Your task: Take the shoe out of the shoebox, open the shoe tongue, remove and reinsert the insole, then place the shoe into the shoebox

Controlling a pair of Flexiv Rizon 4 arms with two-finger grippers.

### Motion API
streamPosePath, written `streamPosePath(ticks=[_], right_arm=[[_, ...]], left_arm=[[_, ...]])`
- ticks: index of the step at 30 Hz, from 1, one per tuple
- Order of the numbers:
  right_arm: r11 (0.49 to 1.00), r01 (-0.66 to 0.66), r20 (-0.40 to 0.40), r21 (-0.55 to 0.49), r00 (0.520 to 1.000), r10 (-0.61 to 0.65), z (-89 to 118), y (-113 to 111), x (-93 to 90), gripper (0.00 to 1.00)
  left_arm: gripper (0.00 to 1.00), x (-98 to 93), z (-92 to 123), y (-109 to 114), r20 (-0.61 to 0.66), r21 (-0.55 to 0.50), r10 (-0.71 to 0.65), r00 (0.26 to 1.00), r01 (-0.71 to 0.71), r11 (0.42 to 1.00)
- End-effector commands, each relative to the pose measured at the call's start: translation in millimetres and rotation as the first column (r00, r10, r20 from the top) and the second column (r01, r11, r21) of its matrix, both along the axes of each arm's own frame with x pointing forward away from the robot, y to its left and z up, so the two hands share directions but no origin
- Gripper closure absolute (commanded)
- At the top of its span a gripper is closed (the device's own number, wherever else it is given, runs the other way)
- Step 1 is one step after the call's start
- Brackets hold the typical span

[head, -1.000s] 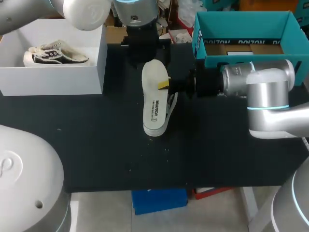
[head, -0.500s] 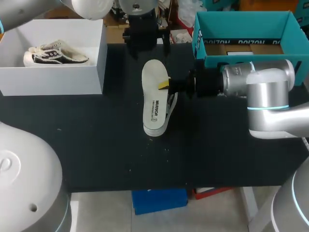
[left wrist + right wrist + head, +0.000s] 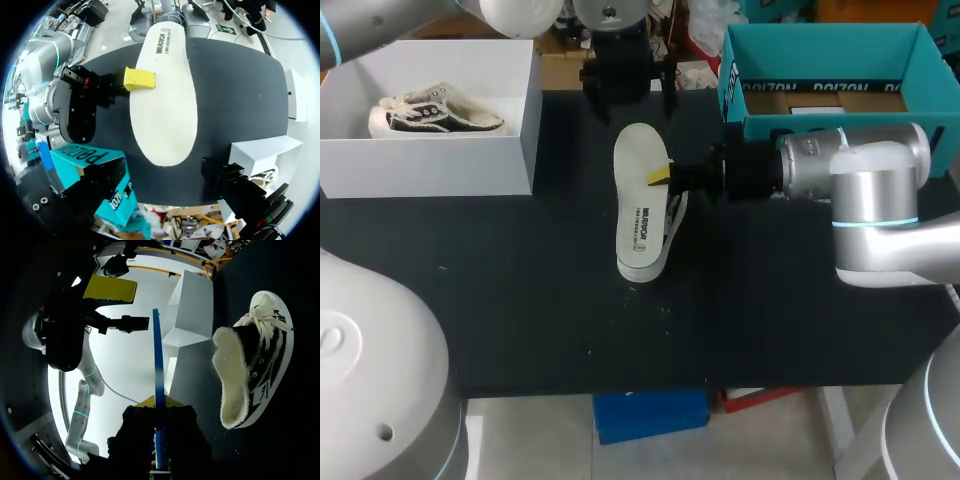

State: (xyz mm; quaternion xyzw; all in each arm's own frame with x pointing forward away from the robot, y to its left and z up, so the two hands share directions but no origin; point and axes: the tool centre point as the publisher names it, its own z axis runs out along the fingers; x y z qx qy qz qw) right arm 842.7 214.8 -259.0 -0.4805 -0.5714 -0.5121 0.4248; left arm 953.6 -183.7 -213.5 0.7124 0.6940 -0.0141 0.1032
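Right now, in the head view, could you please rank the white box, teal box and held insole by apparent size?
1. white box and teal box: nearly alike; my right arm hides part of the teal one, so unranked.
2. insole in the right gripper: smallest.

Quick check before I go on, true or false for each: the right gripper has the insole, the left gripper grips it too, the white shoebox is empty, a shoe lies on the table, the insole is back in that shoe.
1. The right gripper is shut on the insole. True.
2. The left gripper grips the insole too. False: it is open beyond the insole's end, touching nothing.
3. The white shoebox is empty. False: a shoe lies in it.
4. Another shoe stands upright on the table. True.
5. The insole is inside that shoe. False: it is held outside it.
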Motion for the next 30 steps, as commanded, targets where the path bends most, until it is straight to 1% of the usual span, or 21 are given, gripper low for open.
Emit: streamPosePath(ticks=[1,8,15,20,30], right_arm=[[1.000,-0.001,-0.001,-0.001,1.000,0.001,0,0,0.0,1.00],[1.000,-0.001,-0.001,-0.001,1.000,0.001,0,0,0.0,1.00],[1.000,-0.001,-0.001,-0.001,1.000,0.001,0,0,0.0,1.00],[1.000,-0.001,-0.001,-0.001,1.000,0.001,0,0,0.0,1.00],[1.000,-0.001,-0.001,-0.001,1.000,0.001,0,0,0.0,1.00]], left_arm=[[0.00,-16.4,3,4,0.009,-0.008,-0.003,1.000,0.003,1.000],[0.00,-52.4,9,6,0.017,-0.009,-0.036,0.999,0.036,0.999],[0.00,-91.8,3,7,0.000,-0.004,-0.063,0.998,0.063,0.998],[0.00,-119.8,2,7,-0.005,-0.010,-0.077,0.997,0.077,0.997],[0.00,-157.8,1,16,-0.008,-0.019,-0.088,0.996,0.088,0.996]])
